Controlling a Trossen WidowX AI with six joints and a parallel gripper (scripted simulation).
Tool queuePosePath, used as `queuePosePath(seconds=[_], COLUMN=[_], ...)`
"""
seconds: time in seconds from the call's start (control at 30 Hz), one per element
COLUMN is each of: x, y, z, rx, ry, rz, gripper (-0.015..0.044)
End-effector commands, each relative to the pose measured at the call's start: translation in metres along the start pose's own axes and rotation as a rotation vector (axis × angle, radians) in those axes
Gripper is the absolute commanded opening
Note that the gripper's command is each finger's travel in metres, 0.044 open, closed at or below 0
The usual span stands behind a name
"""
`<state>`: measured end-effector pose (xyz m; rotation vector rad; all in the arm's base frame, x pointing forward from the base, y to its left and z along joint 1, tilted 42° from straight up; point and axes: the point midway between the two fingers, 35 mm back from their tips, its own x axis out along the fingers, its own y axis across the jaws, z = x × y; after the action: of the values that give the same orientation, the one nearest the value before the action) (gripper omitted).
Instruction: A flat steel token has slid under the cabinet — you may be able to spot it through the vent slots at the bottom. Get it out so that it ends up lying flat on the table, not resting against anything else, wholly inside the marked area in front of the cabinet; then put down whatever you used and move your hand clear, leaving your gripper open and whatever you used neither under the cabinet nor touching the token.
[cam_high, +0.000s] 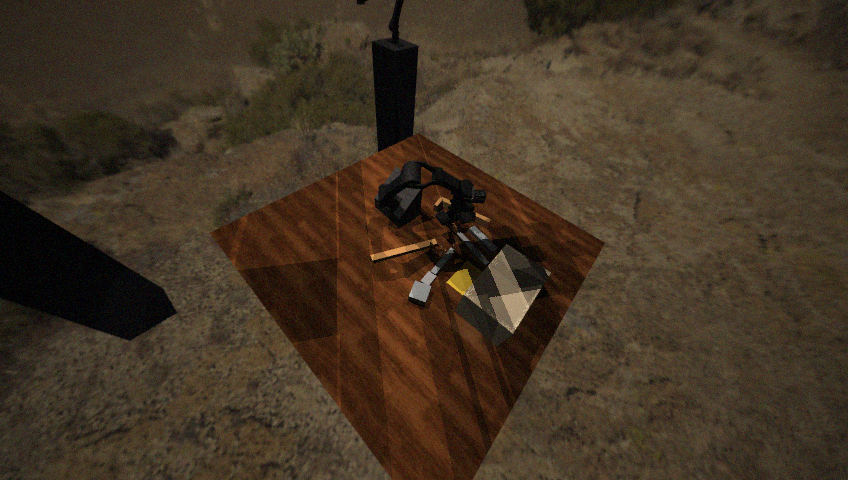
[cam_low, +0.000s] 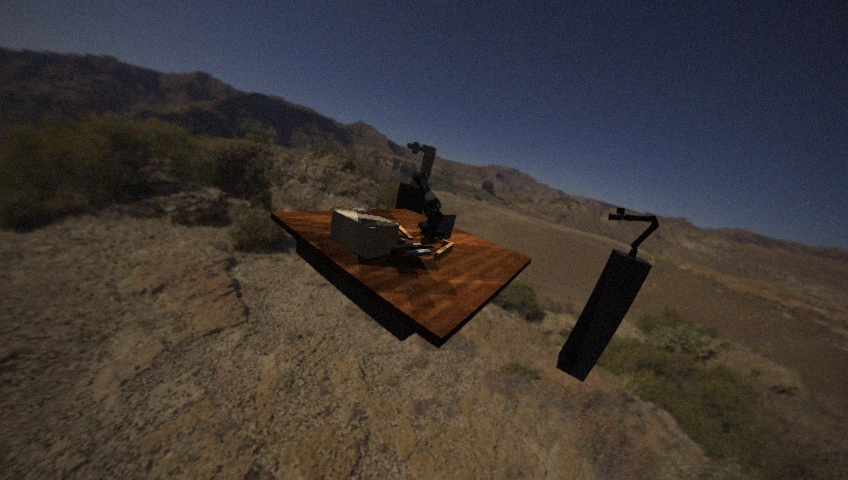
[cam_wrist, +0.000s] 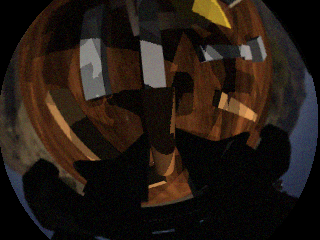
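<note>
Top view, from left to right: a wooden stick (cam_high: 403, 249) lay flat on the table (cam_high: 297, 249), then a grey paddle-ended tool (cam_high: 429, 279), the yellow marked area (cam_high: 459, 280), and the cabinet (cam_high: 505, 285). Above them the gripper (cam_high: 457, 221) had its fingers clamped on a grey bar (cam_high: 470, 243) reaching toward the cabinet. No token could be made out, and no lettering was readable.

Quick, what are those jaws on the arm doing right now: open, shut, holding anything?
Jaws: closed, gripping a straight grey metal bar that points ahead of them.
</note>
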<state>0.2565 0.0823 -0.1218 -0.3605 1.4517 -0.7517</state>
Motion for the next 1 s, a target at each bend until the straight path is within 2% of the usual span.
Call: queuePosePath(seconds=[0.0, 0.17, 0.43, 0.6, 0.7, 0.97], x=[0.005, 0.013, 0.011, 0.011, 0.011, 0.019], y=[0.005, 0.006, 0.005, 0.005, 0.005, 0.008], z=[0.003, 0.002, 0.001, 0.001, 0.000, 0.003], rx=[0.004, 0.004, 0.008, 0.008, 0.008, 0.017], ry=[-0.012, -0.012, 0.004, 0.004, -0.009, -0.012], rz=[0.006, 0.005, 0.006, 0.007, 0.006, 0.005], gripper=[0.0000, 0.0000, 0.0200, 0.0200, 0.0270, 0.0270])
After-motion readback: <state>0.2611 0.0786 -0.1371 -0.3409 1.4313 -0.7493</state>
